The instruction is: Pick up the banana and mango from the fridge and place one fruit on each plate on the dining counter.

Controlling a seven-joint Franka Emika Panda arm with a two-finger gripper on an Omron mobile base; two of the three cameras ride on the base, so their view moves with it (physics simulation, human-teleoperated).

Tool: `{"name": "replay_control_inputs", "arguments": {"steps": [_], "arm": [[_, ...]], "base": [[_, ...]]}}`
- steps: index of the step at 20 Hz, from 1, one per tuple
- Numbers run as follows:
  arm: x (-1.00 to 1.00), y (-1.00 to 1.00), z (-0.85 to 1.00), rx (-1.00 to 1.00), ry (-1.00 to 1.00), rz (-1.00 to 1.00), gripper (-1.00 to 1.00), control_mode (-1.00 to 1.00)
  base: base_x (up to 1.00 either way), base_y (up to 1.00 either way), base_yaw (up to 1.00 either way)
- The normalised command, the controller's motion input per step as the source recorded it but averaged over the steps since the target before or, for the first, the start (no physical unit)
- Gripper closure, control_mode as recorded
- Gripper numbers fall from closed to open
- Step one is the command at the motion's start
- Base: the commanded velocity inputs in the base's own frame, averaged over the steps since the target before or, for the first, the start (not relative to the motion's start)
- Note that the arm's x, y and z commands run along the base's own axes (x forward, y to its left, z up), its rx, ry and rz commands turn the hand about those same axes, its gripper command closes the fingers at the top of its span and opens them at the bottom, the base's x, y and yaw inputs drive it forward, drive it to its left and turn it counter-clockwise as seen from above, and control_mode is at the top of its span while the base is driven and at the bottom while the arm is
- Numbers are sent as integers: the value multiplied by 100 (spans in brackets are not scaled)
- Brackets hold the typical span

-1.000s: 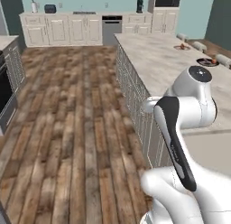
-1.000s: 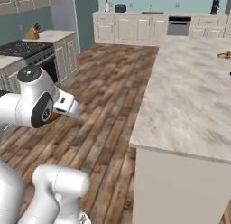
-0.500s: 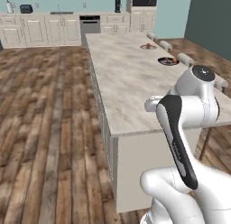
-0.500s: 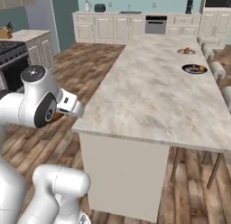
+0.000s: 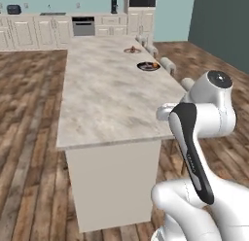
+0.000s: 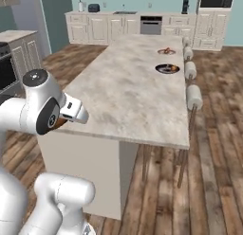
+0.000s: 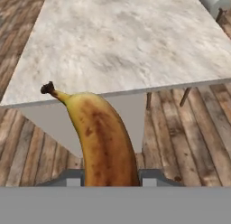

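In the hand view my gripper (image 7: 110, 180) is shut on the banana (image 7: 101, 137), a yellow fruit with brown spots whose stem points up and left. It hangs just off the near end of the dining counter (image 7: 122, 42), above the wooden floor. From the right base view, the hand (image 6: 71, 113) is tucked close to the arm at that near end. Two plates stand far along the counter: a dark one (image 5: 147, 66) (image 6: 166, 68) with a small orange thing on it, probably the mango (image 5: 155, 65), and behind it a red-rimmed one (image 5: 131, 50) (image 6: 166, 51). The fridge is out of view.
Padded stools (image 6: 193, 96) (image 5: 168, 65) line the counter's right side. Cream cabinets with a dishwasher (image 5: 83, 26) run along the back wall. A stove (image 6: 5, 70) stands at the left. Wooden floor (image 5: 29, 113) lies on both sides of the counter.
The base has driven and turned, so the dining counter now lies straight ahead and nearer. The arm keeps the same folded pose with the banana still gripped.
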Motion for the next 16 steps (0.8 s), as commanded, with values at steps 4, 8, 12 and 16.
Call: {"name": "replay_control_inputs", "arguments": {"steps": [4, 8, 12, 16], "arm": [[0, 0, 0, 0, 0, 0, 100, 100], [0, 0, 0, 0, 0, 0, 100, 100], [0, 0, 0, 0, 0, 0, 100, 100], [0, 0, 0, 0, 0, 0, 100, 100]], "base": [[0, -100, 0], [4, -100, 4], [2, -100, 8], [27, -100, 15]]}}
